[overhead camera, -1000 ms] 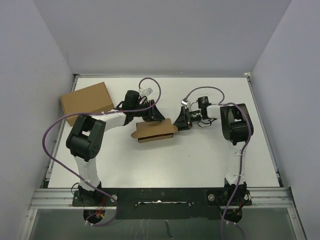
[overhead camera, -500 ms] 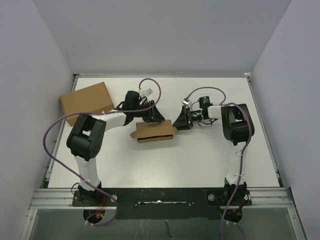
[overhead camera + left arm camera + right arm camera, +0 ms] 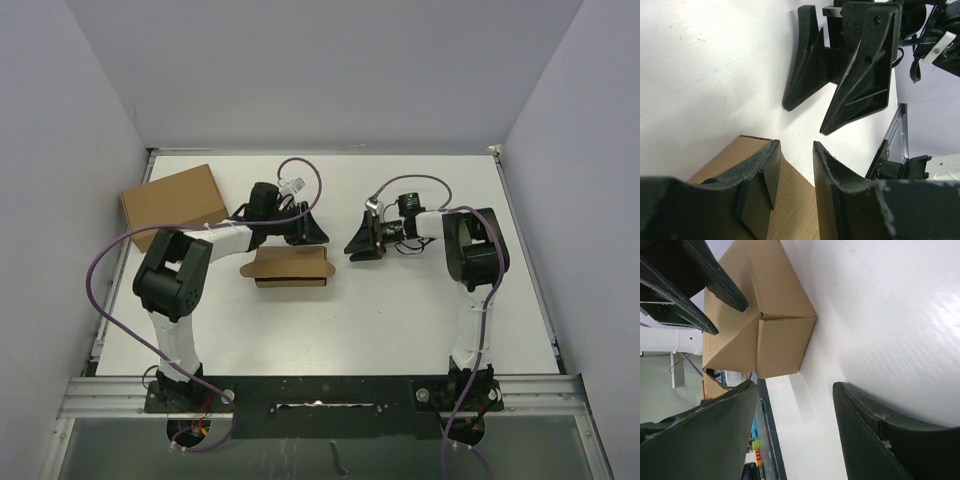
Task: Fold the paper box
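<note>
Box (image 3: 290,268) lying flat on surface (image 3: 400,320), long axis running left-right. Left tool (image 3: 310,236) hovering just behind box, nearer arm, jaws narrowly parted, gripping nothing. Right tool (image 3: 352,247) sitting just right of box, gaping wide, empty, facing its short end.

The paper box (image 3: 290,267) lies before left tool (image 3: 308,232); right tool (image 3: 354,246) to its right; larger box (image 3: 172,204) behind-left.

There are two robot arms (image 3: 172,280), one small paper box (image 3: 290,268), one bigger brown box (image 3: 172,205) and one worktop (image 3: 400,320).
</note>
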`<state>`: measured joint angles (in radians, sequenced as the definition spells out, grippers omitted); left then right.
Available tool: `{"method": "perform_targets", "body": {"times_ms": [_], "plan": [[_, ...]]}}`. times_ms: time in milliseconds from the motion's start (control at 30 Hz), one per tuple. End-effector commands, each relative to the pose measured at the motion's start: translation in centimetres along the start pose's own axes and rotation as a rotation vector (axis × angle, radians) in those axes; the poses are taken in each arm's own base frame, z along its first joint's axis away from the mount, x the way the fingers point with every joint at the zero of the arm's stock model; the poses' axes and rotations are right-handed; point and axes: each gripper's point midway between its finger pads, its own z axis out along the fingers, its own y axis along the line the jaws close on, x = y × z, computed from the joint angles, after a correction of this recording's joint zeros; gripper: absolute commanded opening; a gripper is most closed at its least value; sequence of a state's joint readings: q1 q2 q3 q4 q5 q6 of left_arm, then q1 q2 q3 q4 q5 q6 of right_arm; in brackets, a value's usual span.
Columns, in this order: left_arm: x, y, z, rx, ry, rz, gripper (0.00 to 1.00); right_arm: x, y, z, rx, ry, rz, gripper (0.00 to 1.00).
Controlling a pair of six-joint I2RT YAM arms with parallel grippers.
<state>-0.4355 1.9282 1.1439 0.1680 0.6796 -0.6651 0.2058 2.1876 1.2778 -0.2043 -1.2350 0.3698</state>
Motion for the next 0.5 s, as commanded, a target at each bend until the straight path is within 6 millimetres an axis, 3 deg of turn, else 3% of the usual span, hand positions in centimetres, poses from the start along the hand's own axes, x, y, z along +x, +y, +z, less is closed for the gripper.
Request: {"method": "perform_targets", "body": {"times_ms": [0, 133, 367, 467], "plan": [[-3.9, -3.9, -2.0, 0.059, -0.087, 0.12, 0.31, -0.7, -0.4, -1.0, 0.045, -0.04, -0.06, 0.64], [-3.6, -4.9, -3.3, 0.051, -0.08, 0.15, 0.31, -0.6, -0.2, -0.9, 0.038, -0.032, -0.07, 0.63], [-0.4, -2.8, -3.8, 0.021, -0.036, 0.106, 0.31, 1.6, 0.4, 1.9, 0.04, 0.055, -0.076, 0.66], [-0.4, -2.6, -4.4, 0.019, -0.058, 0.106, 0.31, 2.1, 0.5, 2.7, 0.042, 0.061, -0.062, 0.68]]}}
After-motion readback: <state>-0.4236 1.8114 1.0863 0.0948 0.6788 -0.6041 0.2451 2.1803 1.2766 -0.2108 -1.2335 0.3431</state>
